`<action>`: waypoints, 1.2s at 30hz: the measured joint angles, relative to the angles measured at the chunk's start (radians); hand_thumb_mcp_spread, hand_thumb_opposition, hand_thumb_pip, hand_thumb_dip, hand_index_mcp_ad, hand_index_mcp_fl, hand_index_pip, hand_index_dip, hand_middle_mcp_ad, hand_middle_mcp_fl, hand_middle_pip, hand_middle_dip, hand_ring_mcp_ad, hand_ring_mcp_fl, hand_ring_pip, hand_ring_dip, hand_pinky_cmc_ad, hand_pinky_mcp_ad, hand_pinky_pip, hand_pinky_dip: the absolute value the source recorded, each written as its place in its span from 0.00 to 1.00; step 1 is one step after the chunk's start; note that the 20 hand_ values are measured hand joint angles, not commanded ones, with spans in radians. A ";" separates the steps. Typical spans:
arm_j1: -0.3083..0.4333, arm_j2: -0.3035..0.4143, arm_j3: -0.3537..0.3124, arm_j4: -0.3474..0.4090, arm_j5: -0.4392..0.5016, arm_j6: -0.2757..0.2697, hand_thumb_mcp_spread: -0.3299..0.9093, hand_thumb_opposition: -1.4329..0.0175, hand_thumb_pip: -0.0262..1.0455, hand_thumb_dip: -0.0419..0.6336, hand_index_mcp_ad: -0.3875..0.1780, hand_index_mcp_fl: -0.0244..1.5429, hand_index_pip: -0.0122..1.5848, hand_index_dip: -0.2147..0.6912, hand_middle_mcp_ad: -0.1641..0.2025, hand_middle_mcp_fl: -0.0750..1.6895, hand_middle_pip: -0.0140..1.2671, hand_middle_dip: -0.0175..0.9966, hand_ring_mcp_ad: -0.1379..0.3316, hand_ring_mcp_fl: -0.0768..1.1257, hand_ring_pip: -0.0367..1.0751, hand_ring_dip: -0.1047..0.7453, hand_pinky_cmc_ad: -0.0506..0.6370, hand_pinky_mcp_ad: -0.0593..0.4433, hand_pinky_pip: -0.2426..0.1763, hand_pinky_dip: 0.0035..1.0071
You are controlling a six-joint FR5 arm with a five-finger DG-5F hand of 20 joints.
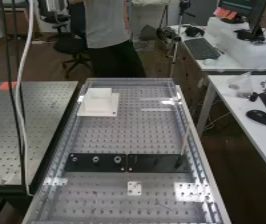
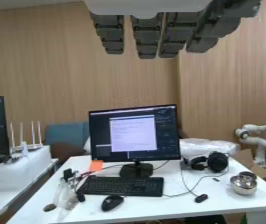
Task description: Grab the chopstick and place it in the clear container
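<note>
In the high view a thin, pale chopstick (image 1: 185,137) stands nearly upright, its lower end at the right part of a black plate (image 1: 157,163) on the perforated bench. A white, squarish stepped object (image 1: 98,103) sits at the bench's far left; whether it is the clear container I cannot tell. In the wrist view my hand (image 2: 147,31) hangs with its dark grey fingers straight and apart, holding nothing, against a wooden wall and well away from the chopstick.
Round fittings (image 1: 96,159) sit on the black plate's left part. Metal rails run along the bench's sides. Cables (image 1: 18,100) hang at the left before a second perforated table (image 1: 37,120). A white desk (image 2: 183,202) bears a monitor (image 2: 134,135), keyboard, mouse, headphones and a metal bowl (image 2: 243,184).
</note>
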 joint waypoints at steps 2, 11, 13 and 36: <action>0.001 0.002 -0.002 0.002 0.000 0.001 0.26 0.98 0.03 0.09 0.62 0.03 0.02 0.26 0.67 0.05 0.03 0.05 0.41 0.07 0.05 0.16 0.12 0.22 0.55 0.01; 0.005 0.005 -0.005 0.004 0.006 0.003 0.38 0.69 0.25 0.08 0.66 0.03 0.02 0.26 0.65 0.04 0.07 0.06 0.52 0.08 0.07 0.16 0.24 0.31 0.52 0.25; 0.007 0.005 -0.006 0.006 0.012 0.003 0.39 0.64 0.25 0.09 0.66 0.03 0.02 0.26 0.65 0.05 0.08 0.06 0.55 0.07 0.08 0.16 0.28 0.35 0.48 0.30; -0.005 -0.001 -0.036 0.042 0.004 0.046 0.39 0.56 0.29 0.08 0.75 0.03 0.04 0.26 0.69 0.05 0.11 0.06 0.73 0.07 0.11 0.16 0.41 0.48 0.35 0.42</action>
